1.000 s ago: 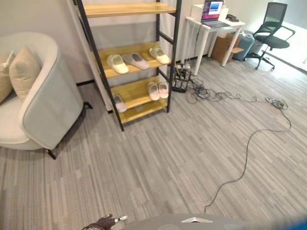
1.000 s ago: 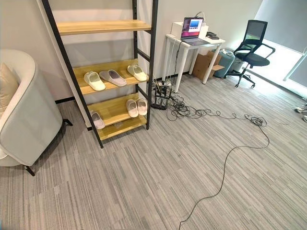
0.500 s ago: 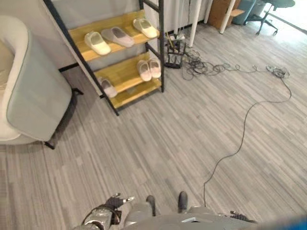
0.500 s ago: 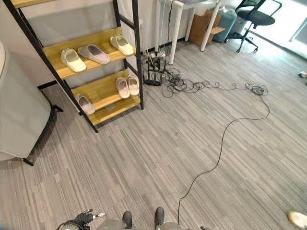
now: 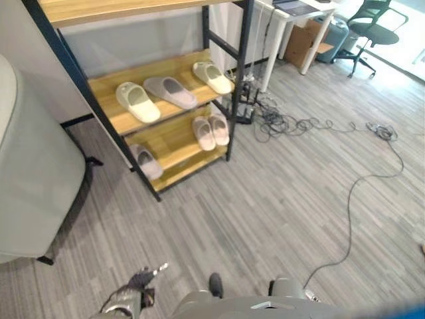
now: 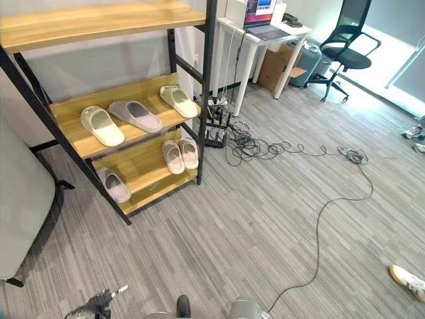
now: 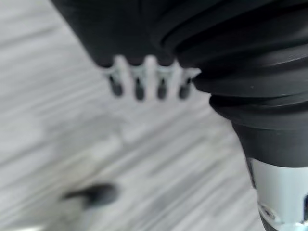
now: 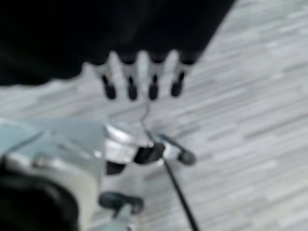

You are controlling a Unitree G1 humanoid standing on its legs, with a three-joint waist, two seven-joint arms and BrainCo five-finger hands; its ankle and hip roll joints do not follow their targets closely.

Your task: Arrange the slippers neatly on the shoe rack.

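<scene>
All the slippers [image 5: 170,92] sit on the shoe rack [image 6: 136,86], three on the middle shelf and three on the lowest, well away from both hands. The left hand [image 5: 136,292] hangs low over the floor, fingers relaxed and holding nothing; the right hand [image 8: 139,77] too.

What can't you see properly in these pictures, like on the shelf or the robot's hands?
- Armchair: cut off by the left eye view's edge.
- Laptop screen: too small to read, right eye view.
- Top shelf: its back runs past the picture's edge.
- Shoe on the floor: its wearer is cut off by the edge.
- Right hand: blurred.
</scene>
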